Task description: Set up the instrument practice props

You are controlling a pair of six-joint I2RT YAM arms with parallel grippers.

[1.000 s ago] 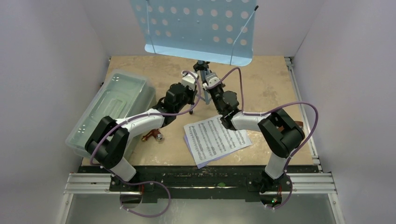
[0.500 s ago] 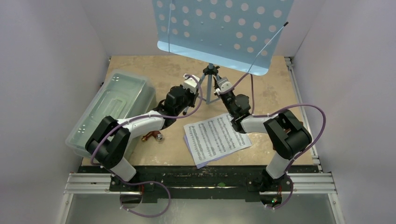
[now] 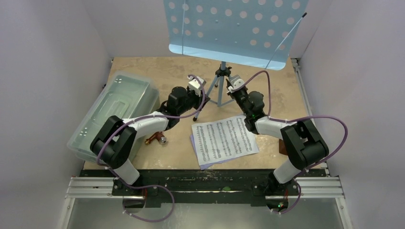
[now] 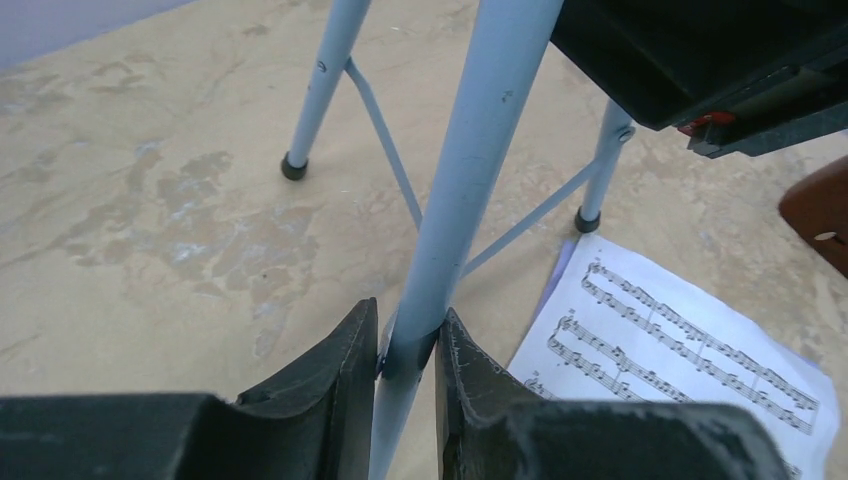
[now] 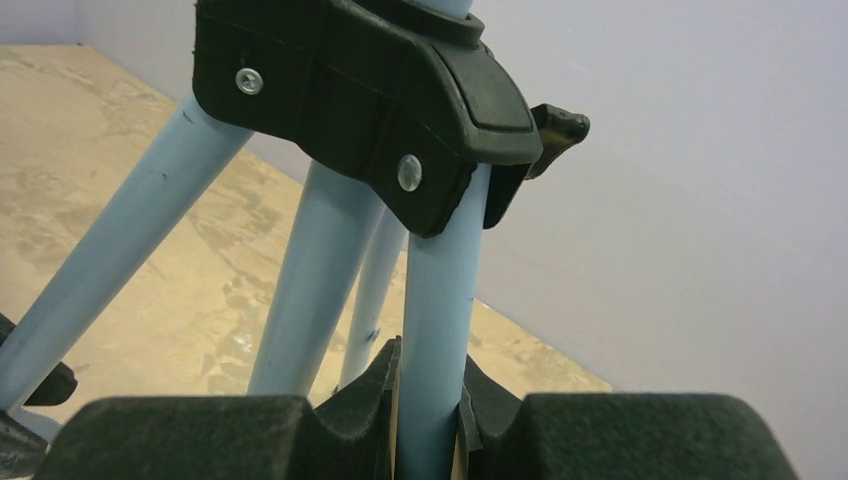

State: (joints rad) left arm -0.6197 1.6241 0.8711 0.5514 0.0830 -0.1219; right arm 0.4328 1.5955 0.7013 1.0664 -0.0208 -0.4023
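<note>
- Light-blue tripod music stand with a perforated metal desk (image 3: 236, 26): standing in the upper centre of the overhead view, its desk filling the top edge of the frame and its legs spreading on the far middle of the tabletop.
- Beige marbled tabletop (image 3: 143, 71): carrying every item listed here.
- Left gripper (image 4: 408, 340): its jaws are clamping one light-blue leg of the stand low down, and the tube is filling the gap between them in the left wrist view.
- Right gripper (image 5: 430, 385): its jaws are clamping another light-blue tube of the stand, just under the black plastic hub (image 5: 370, 95) where the legs are meeting.
- White sheet-music page over a lilac page (image 3: 223, 139): lying flat in the lower centre of the overhead view, between the two arms and just below the stand's feet, the lilac edge showing at the left and bottom.
- Brown object (image 3: 282, 147): sitting at the right, mostly hidden behind the right arm; its kind cannot be told.
- Large clear plastic lidded box (image 3: 114, 112): resting at an angle along the left of the frame.
- Small brown-and-silver item (image 3: 156, 138): lying beside the box, under the left arm.
</note>
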